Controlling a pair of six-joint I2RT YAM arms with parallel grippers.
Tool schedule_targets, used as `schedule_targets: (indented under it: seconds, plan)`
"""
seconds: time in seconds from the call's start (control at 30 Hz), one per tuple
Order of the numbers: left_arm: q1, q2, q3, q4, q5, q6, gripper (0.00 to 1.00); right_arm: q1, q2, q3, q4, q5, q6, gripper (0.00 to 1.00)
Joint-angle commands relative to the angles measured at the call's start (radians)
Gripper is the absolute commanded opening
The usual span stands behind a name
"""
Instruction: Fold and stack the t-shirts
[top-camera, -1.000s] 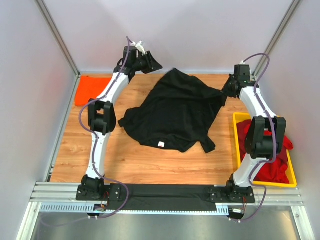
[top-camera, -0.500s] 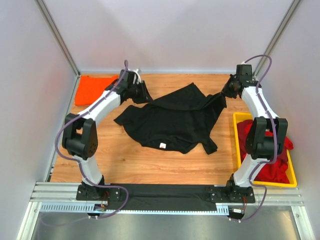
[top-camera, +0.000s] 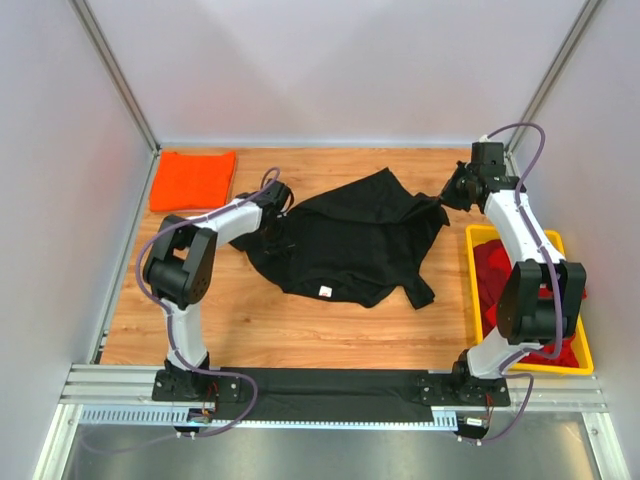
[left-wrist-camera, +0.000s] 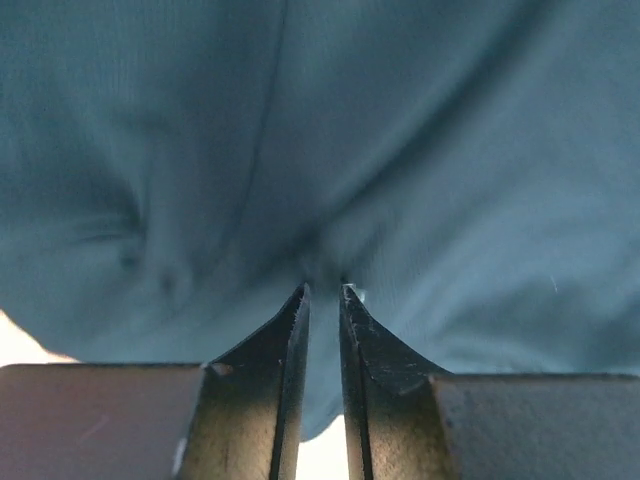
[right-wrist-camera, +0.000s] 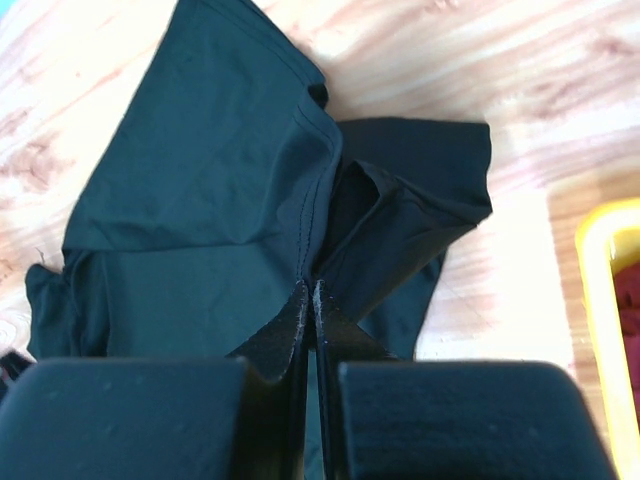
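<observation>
A crumpled black cloth t-shirt (top-camera: 345, 245) is being held just left of the yellow plastic tray (top-camera: 581, 362). Its edge nearest that tray is being pinched by the right gripper (right-wrist-camera: 311, 285), and low over the part farther from the tray is the left gripper (left-wrist-camera: 324, 290), whose fingers are nearly together.

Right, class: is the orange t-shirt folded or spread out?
Folded: the orange t-shirt lies as a compact flat rectangle, with no sleeves or collar showing.
</observation>
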Motion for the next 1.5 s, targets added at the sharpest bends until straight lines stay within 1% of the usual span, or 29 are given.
schedule_targets:
  seconds: [0.0, 0.13, 0.17, 0.2, 0.23, 0.27, 0.3, 0.33, 0.37, 0.4, 0.43, 0.47, 0.5, 0.57, 0.6, 0.63, 0.7, 0.73, 0.77, 0.8, 0.83, 0.93, 0.97, 1.03, 1.07, 1.13, 1.17, 1.33, 1.47]
  plan:
    - [-0.004, 0.101, 0.124, -0.065, -0.069, 0.007, 0.24, 0.008, -0.063, -0.020, -0.011, 0.004, -0.001, 0.00]
    - [0.007, 0.245, 0.279, -0.117, -0.080, 0.020, 0.24, 0.020, -0.077, -0.067, -0.011, -0.013, 0.022, 0.00]
    - [0.012, 0.307, 0.368, -0.126, -0.080, 0.030, 0.24, 0.020, -0.085, -0.078, -0.018, -0.033, 0.037, 0.00]
    - [0.021, 0.343, 0.422, -0.155, -0.080, 0.037, 0.24, 0.020, -0.095, -0.093, -0.015, -0.048, 0.059, 0.00]
    - [0.027, 0.413, 0.483, -0.175, -0.080, 0.050, 0.25, 0.052, -0.105, -0.134, -0.002, -0.065, 0.062, 0.00]
    - [0.039, 0.447, 0.605, -0.190, -0.078, 0.060, 0.25, 0.063, -0.121, -0.149, 0.021, -0.073, 0.063, 0.00]
    - [0.047, 0.481, 0.672, -0.218, -0.072, 0.070, 0.25, 0.071, -0.123, -0.155, 0.025, -0.067, 0.065, 0.00]
    - [0.056, 0.548, 0.741, -0.230, -0.041, 0.093, 0.25, 0.074, -0.117, -0.155, 0.025, -0.058, 0.068, 0.00]
    - [0.074, 0.579, 0.883, -0.240, -0.024, 0.103, 0.27, 0.074, -0.109, -0.140, 0.016, -0.039, 0.070, 0.00]
    - [0.085, 0.608, 0.948, -0.249, 0.011, 0.112, 0.28, 0.074, -0.084, -0.127, 0.011, -0.020, 0.068, 0.00]
    - [0.097, 0.653, 1.005, -0.238, 0.038, 0.122, 0.31, 0.075, -0.068, -0.114, 0.005, 0.037, 0.070, 0.00]
    - [0.122, 0.662, 1.067, -0.183, 0.069, 0.123, 0.32, 0.072, -0.051, -0.078, -0.009, 0.065, 0.074, 0.00]
    - [0.133, 0.664, 1.076, -0.145, 0.154, 0.121, 0.34, 0.074, -0.007, -0.063, -0.011, 0.088, 0.077, 0.00]
    - [0.156, 0.626, 1.044, -0.071, 0.239, 0.110, 0.38, 0.071, 0.045, -0.011, -0.006, 0.128, 0.082, 0.00]
    - [0.156, 0.604, 1.025, -0.034, 0.276, 0.115, 0.39, 0.072, 0.103, 0.014, -0.009, 0.131, 0.077, 0.00]
    - [0.154, 0.546, 1.004, -0.028, 0.288, 0.133, 0.41, 0.069, 0.139, 0.037, -0.018, 0.131, 0.070, 0.00]
    - [0.138, 0.471, 0.889, -0.017, 0.289, 0.158, 0.41, 0.068, 0.196, 0.106, -0.057, 0.172, 0.059, 0.00]
    - [0.128, 0.385, 0.838, -0.019, 0.270, 0.182, 0.42, 0.068, 0.240, 0.121, -0.067, 0.198, 0.057, 0.00]
    - [0.107, 0.341, 0.727, -0.022, 0.244, 0.190, 0.42, 0.066, 0.256, 0.135, -0.078, 0.208, 0.053, 0.00]
    - [0.095, 0.295, 0.667, -0.023, 0.189, 0.192, 0.43, 0.065, 0.271, 0.156, -0.081, 0.220, 0.051, 0.00]
    - [0.082, 0.204, 0.546, -0.016, 0.181, 0.192, 0.43, 0.060, 0.292, 0.172, -0.086, 0.259, 0.050, 0.01]
    - [0.038, 0.028, 0.345, 0.085, 0.184, 0.161, 0.46, 0.049, 0.332, 0.259, -0.123, 0.316, 0.050, 0.02]
    - [0.009, -0.006, 0.235, 0.145, 0.187, 0.156, 0.48, 0.045, 0.364, 0.285, -0.159, 0.338, 0.048, 0.02]
    - [-0.026, -0.063, 0.169, 0.165, 0.161, 0.150, 0.50, 0.034, 0.389, 0.365, -0.190, 0.363, 0.039, 0.02]
    - [-0.055, -0.071, 0.133, 0.165, 0.158, 0.149, 0.50, 0.032, 0.398, 0.385, -0.216, 0.367, 0.036, 0.01]
    - [-0.082, -0.074, 0.106, 0.174, 0.163, 0.123, 0.50, 0.034, 0.395, 0.399, -0.228, 0.349, 0.030, 0.01]
    - [-0.112, -0.071, 0.085, 0.188, 0.166, 0.113, 0.50, 0.034, 0.391, 0.394, -0.228, 0.338, 0.028, 0.01]
    - [-0.223, -0.018, 0.079, 0.155, 0.085, 0.064, 0.50, 0.034, 0.325, 0.313, -0.184, 0.288, 0.027, 0.01]
    - [-0.240, 0.027, 0.071, 0.170, 0.074, 0.008, 0.51, 0.034, 0.305, 0.272, -0.172, 0.271, 0.025, 0.01]
